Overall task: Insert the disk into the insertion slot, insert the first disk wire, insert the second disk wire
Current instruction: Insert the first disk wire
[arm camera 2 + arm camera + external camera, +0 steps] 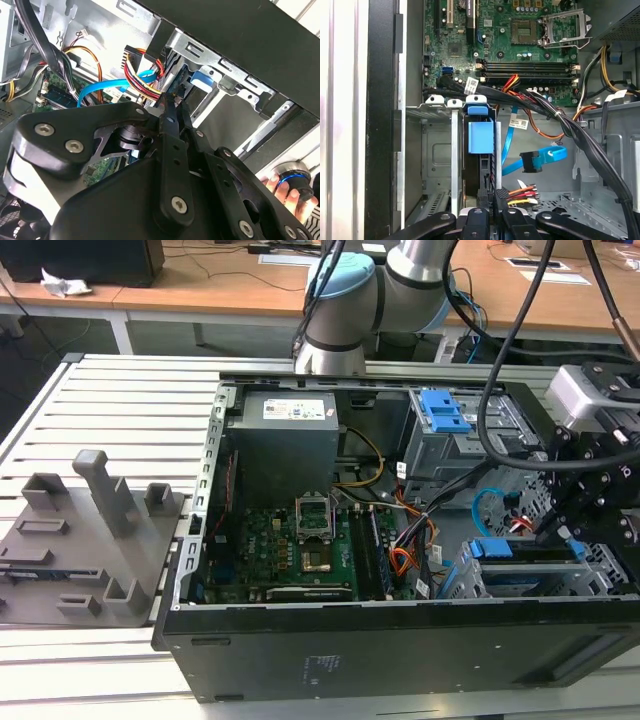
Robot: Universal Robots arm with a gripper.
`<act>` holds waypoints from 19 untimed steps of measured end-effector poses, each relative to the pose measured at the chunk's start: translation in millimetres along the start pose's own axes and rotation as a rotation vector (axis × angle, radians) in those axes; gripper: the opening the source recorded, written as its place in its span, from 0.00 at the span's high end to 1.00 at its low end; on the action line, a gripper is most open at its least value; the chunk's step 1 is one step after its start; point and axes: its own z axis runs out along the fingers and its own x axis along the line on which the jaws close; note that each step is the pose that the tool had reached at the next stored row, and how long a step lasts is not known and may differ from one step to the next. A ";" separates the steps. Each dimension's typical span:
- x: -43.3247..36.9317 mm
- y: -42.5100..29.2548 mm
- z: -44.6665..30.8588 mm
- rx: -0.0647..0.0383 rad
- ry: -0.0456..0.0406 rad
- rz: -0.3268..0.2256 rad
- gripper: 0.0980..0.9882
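The end effector pinches the first disk wire, its plug largely hidden

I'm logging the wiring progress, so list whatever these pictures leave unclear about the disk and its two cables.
1. Whether the red-and-black wires are plugged into the disk: in both wrist views the fingers cover the joint.
2. Where the light blue cable leads: in the first wrist view black cables cross over it.
3. The disk's back end in the exterior view: the gripper stands in front.
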 end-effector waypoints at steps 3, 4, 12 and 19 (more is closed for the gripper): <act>0.2 -0.4 2.3 -0.001 -0.0006 0.000 0.93; 0.2 -0.5 3.0 -0.001 -0.0007 0.000 0.93; 0.3 -0.5 4.4 -0.001 -0.0010 0.000 0.85; -0.9 2.3 -38.2 -0.001 -0.0009 0.000 0.85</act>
